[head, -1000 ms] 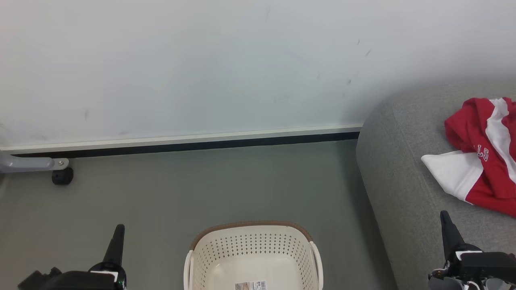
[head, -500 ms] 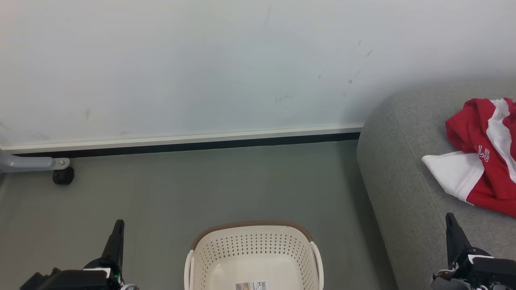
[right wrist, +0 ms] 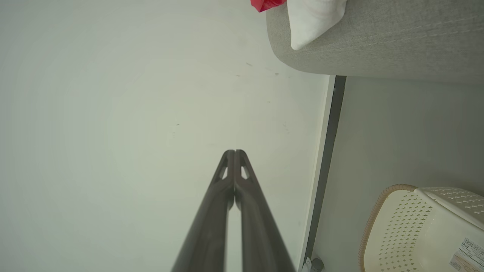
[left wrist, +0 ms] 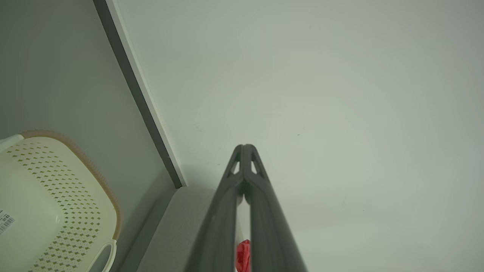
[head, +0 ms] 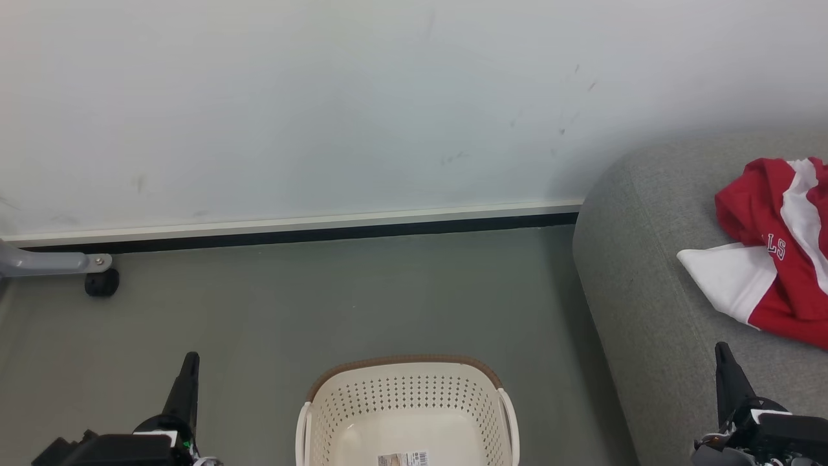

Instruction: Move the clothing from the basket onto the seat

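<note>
Jaws closed and empty: left gripper (left wrist: 244,148) and right gripper (right wrist: 234,152) point at white wall (head: 323,110), flanking cream perforated plastic basket (head: 406,366); red-white fabric jersey (head: 786,259) on grey upholstered sofa (head: 637,291).

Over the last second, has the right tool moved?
Yes, slightly. In the head view the right tool has shifted right and down, further from the sofa's left edge. The jersey has stayed put.

On the light-grey upholstered sofa (head: 647,291), a red-and-white striped fabric garment (head: 786,259); cream perforated plastic basket (head: 407,395) on grey floor (head: 323,310)
</note>
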You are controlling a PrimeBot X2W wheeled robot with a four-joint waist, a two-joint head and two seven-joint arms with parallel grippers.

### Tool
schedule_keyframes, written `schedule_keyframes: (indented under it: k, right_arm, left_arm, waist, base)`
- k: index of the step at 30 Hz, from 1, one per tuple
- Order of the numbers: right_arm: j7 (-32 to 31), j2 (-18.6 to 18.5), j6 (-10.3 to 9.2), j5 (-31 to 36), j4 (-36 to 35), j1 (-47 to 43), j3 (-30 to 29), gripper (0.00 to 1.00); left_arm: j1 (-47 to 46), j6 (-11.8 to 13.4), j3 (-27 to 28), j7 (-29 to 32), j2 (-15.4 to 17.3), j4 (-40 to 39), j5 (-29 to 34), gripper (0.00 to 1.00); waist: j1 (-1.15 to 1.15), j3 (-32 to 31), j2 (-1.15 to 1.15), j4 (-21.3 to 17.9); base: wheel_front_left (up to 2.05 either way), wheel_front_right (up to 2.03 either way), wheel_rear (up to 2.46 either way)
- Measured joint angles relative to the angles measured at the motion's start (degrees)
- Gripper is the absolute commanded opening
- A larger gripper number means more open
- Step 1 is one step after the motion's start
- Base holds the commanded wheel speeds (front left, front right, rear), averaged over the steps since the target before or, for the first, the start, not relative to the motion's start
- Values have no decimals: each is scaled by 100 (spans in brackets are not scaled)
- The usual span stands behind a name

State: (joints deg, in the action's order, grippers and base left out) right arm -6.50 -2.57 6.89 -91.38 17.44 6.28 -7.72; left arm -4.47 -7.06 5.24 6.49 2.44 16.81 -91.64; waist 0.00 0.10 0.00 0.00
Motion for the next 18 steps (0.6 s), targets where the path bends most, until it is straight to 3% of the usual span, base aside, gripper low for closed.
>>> schedule_keyframes:
  k: [18]
  right_arm:
    - [1,0,0,-4,-5,-1,1,0]
  left_arm:
    - [-1,0,-1,0,0,4,-5,0]
  waist:
    - [0,0,0,0]
  base:
    - [0,0,0]
